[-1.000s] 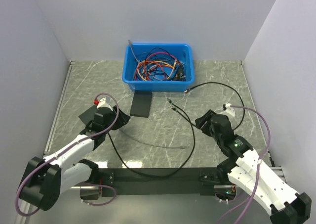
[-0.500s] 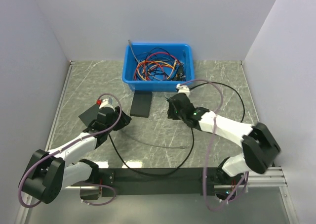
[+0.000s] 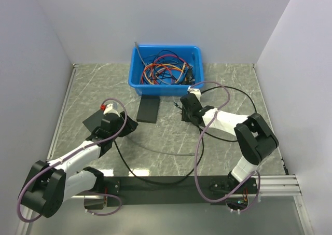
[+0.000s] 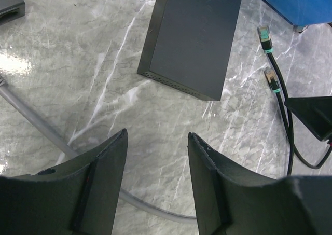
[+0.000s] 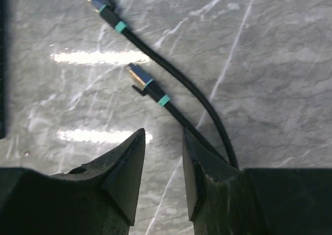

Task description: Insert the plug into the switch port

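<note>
The switch (image 3: 149, 109) is a flat black box lying on the marble table in front of the blue bin; in the left wrist view it is the switch (image 4: 192, 43) ahead of my fingers. Two plugs with teal bands end a black cable: one plug (image 5: 141, 78) lies just ahead of my right gripper (image 5: 163, 134), the other plug (image 5: 96, 1) farther off. Both plugs (image 4: 271, 79) lie right of the switch. My right gripper (image 3: 182, 110) is open with nothing between its fingers; the cable runs under its right finger. My left gripper (image 4: 156, 136) is open and empty.
A blue bin (image 3: 132, 74) of tangled cables stands at the back. A grey cable (image 3: 161, 151) crosses the table between the arms. The black cable (image 3: 244, 97) loops to the right. A second flat black box (image 3: 92, 122) lies by the left arm.
My right arm has swung from the near right to the middle of the table, over the plugs, and its jaws have narrowed. The left arm has barely moved.
</note>
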Tool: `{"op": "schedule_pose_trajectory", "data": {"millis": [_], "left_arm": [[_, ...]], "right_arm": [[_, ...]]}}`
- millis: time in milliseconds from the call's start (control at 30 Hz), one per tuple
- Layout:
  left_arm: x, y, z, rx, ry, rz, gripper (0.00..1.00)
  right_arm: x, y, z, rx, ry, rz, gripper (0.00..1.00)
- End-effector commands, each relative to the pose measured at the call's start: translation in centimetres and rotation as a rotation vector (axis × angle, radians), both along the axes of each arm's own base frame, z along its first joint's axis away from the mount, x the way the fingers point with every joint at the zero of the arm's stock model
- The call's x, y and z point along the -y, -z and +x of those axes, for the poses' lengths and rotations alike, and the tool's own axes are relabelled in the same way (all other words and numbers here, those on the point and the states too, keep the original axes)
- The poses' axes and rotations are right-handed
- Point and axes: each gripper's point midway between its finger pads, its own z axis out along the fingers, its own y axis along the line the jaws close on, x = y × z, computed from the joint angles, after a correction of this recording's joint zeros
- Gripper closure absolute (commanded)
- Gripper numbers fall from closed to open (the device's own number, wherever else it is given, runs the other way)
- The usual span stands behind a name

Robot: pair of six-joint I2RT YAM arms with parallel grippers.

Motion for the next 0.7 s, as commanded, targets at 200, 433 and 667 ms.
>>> {"op": "schedule_pose_trajectory", "data": {"millis": [200, 433, 667], "left_arm": [[0.6, 0.5, 0.4, 0.005, 0.018, -0.004, 0.44], [0.5, 0.4, 0.3, 0.006, 0.017, 0.0, 0.44], [0.3, 0.3, 0.2, 0.008, 0.013, 0.0, 0.44]], "right_arm": [[0.7, 0.3, 2.6, 0.029, 0.033, -0.024, 0.57], [0.8, 1.5, 3.0, 0.003, 0.044, -0.04, 0.57], [0.4, 3.1, 2.9, -0.051, 0.024, -0.054, 0.57]]}}
